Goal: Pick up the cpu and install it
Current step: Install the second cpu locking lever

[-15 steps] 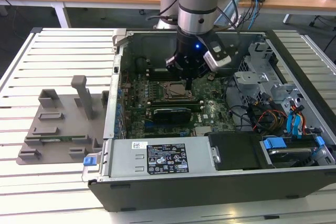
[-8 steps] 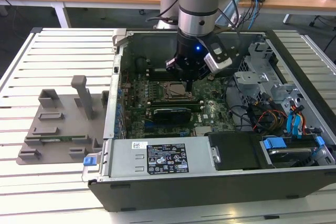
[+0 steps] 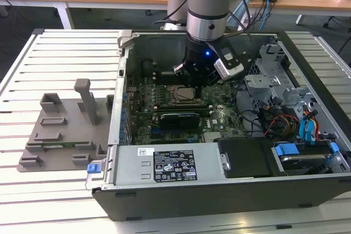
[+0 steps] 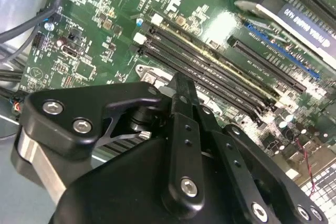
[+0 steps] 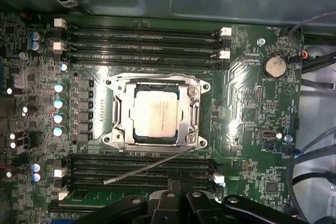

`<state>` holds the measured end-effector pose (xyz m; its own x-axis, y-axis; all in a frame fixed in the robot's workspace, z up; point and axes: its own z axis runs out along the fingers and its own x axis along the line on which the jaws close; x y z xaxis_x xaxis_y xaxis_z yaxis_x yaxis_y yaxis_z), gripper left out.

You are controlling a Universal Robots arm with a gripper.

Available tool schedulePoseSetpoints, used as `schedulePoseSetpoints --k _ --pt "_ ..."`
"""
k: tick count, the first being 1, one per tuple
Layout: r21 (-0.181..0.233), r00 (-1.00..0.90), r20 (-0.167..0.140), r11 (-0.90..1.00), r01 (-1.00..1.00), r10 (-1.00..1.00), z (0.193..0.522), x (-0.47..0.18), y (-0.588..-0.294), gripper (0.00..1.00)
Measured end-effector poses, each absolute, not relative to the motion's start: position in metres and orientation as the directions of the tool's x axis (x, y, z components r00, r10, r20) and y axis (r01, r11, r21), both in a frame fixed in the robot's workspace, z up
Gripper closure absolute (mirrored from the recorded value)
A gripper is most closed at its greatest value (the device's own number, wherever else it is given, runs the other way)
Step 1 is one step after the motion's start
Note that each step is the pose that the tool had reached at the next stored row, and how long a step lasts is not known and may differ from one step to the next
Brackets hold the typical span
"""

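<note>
One arm is at work inside an open computer case (image 3: 307, 69) that lies on a slatted white table (image 3: 66, 47). Taking the exterior view from its left: a grey fixture plate (image 3: 60, 135) with upright blocks sits outside the case, well apart from the gripper (image 3: 193, 75). Next comes the green motherboard (image 3: 164, 108), over which the gripper hangs. On the exterior view's right lie the drive cage and a tangle of coloured cables (image 3: 285, 119), also apart from the gripper.

The cpu (image 5: 154, 117) shows best in the first wrist view: a silver-grey square seated flat within the metal socket frame (image 5: 119, 114), directly below the gripper and not in its grasp. The frame's load plate looks to be closed around the chip's rim, while a thin retention lever (image 5: 147, 168) stands out at an angle across the memory slots beside the socket (apparently not latched down). In the exterior view the same chip appears as a pale square (image 3: 184, 92) just under the tool.

Gripper condition: in the second wrist view the black fingers (image 4: 181, 129) stand close together with nothing visible between them, so I judge the pincer closed and empty.

Assessment of step: the pick and the placement appear complete, since the chip rests in its socket and the tool carries nothing. The work in hand is judged to be the securing stage. Any further move calls for the lever to be pressed down and hooked without disturbing the seated chip or scraping the neighbouring slots.
</note>
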<state>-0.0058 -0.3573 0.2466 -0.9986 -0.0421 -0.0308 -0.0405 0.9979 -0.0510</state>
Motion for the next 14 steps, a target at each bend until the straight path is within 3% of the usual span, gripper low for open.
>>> schedulePoseSetpoints --k 6,10,14 --pt "-0.044 -0.999 -0.031 0.998 -0.041 -0.042 0.246 -0.006 -0.373 0.89" --pt "0.072 -0.999 -0.036 0.997 -0.041 -0.038 0.246 -0.015 -0.373 0.89" --pt "0.105 -0.999 -0.037 0.994 -0.040 -0.037 0.243 -0.022 -0.383 0.89"
